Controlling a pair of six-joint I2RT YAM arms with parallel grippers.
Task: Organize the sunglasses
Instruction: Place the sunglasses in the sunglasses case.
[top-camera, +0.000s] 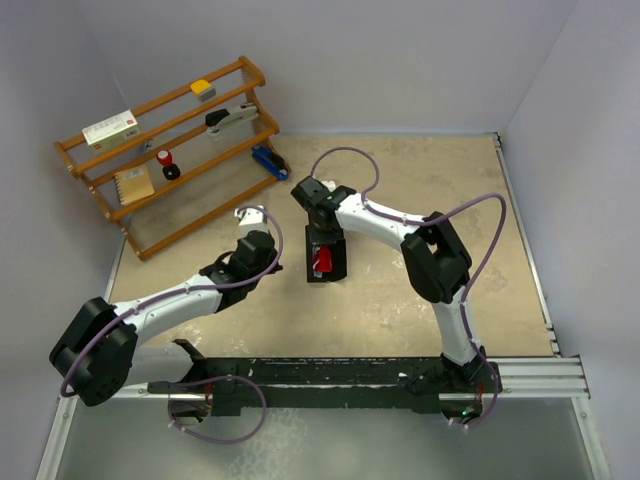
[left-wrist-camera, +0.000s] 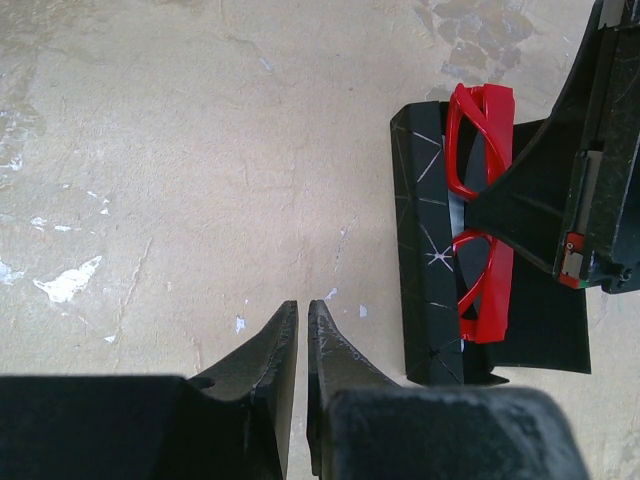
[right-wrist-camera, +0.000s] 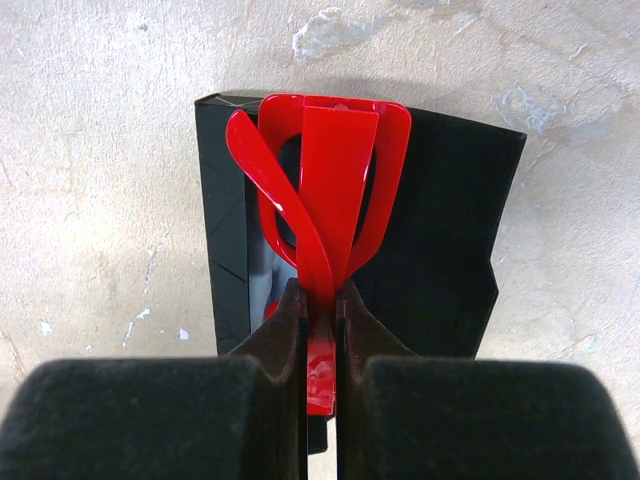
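**Sunglasses over the case, ready to set down**

Nearest the lens, at the right gripper: clamped tight on the folded red sunglasses, holding them right over the black case on the table. Cannot tell whether resting in the case or just above it. Over at the left gripper: closed on nothing, parked near the case's long side, apart from it. Looks like the placing step, with no release yet. Next, probably: settle the frame fully into the case, keep it lined up lengthwise, then let go. After that, likely shut the case.
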